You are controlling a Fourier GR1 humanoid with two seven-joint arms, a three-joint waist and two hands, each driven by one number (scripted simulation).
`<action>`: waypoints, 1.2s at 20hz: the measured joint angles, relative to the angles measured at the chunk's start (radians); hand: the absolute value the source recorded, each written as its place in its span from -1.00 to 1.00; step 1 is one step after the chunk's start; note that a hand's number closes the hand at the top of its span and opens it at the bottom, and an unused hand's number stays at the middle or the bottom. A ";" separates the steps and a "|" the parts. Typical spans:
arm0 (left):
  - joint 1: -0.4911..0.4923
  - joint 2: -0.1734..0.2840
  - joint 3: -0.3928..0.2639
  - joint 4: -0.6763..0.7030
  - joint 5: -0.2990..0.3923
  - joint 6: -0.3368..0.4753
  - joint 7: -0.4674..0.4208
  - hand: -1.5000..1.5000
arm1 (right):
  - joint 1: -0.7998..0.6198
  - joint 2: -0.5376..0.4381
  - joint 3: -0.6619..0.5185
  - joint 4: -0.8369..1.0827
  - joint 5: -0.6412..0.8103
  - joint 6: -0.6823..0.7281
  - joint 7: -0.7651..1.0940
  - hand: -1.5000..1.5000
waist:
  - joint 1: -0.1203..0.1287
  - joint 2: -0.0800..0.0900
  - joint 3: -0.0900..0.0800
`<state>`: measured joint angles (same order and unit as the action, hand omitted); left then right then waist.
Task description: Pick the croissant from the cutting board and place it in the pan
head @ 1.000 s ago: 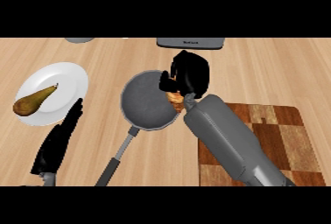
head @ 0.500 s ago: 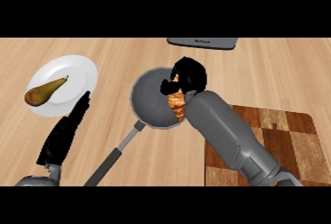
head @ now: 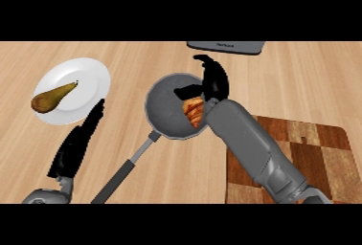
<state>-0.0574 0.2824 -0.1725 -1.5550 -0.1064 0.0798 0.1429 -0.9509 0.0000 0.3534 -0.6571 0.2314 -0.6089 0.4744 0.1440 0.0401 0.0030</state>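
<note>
The golden-brown croissant (head: pixel 194 111) lies inside the grey pan (head: pixel 161 98), against its right wall. My right hand (head: pixel 213 82) is over the pan's far right rim, just beyond the croissant. Its fingers are straightened out and the thumb points left, so nothing is held. The right hand hides the croissant's far end. The checkered wooden cutting board (head: pixel 314 150) sits at the lower right with nothing visible on it, partly covered by that forearm. At the lower left my left hand (head: pixel 76 143) is held open on its edge, fingers straight.
A white plate (head: pixel 88 76) holding a brown pear (head: pixel 52 98) sits at the left, just beyond the left hand. The pan's dark handle (head: pixel 126 170) runs toward the lower left. A grey appliance edge (head: pixel 226 46) shows at the top.
The right hand's fingers have uncurled from the croissant and moved off beyond it; the croissant now lies in the pan. The left hand has stayed still.
</note>
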 measured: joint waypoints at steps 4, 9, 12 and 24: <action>0.004 0.001 0.008 0.008 0.001 0.000 0.000 0.00 | -0.012 0.000 -0.021 0.006 -0.065 -0.153 -0.089 -1.00 | -0.008 -0.004 0.000; 0.015 0.006 0.027 0.007 0.010 0.000 -0.003 0.00 | -0.013 -0.001 -0.066 0.019 -0.147 -0.319 -0.177 -1.00 | -0.036 -0.013 -0.001; 0.040 0.011 0.040 -0.005 0.009 0.006 -0.004 0.00 | 0.009 -0.003 -0.114 0.025 -0.189 -0.361 -0.246 -1.00 | -0.064 -0.020 -0.001; 0.135 0.010 0.099 -0.036 0.009 0.017 -0.012 0.00 | 0.384 -0.108 -0.168 -0.273 -0.227 -0.298 -0.494 -1.00 | -0.148 -0.043 -0.003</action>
<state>0.0777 0.2925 -0.0739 -1.5914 -0.0978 0.0964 0.1311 -0.5671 -0.1085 0.1856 -0.9306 0.0047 -0.9074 -0.0193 -0.0041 -0.0029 0.0001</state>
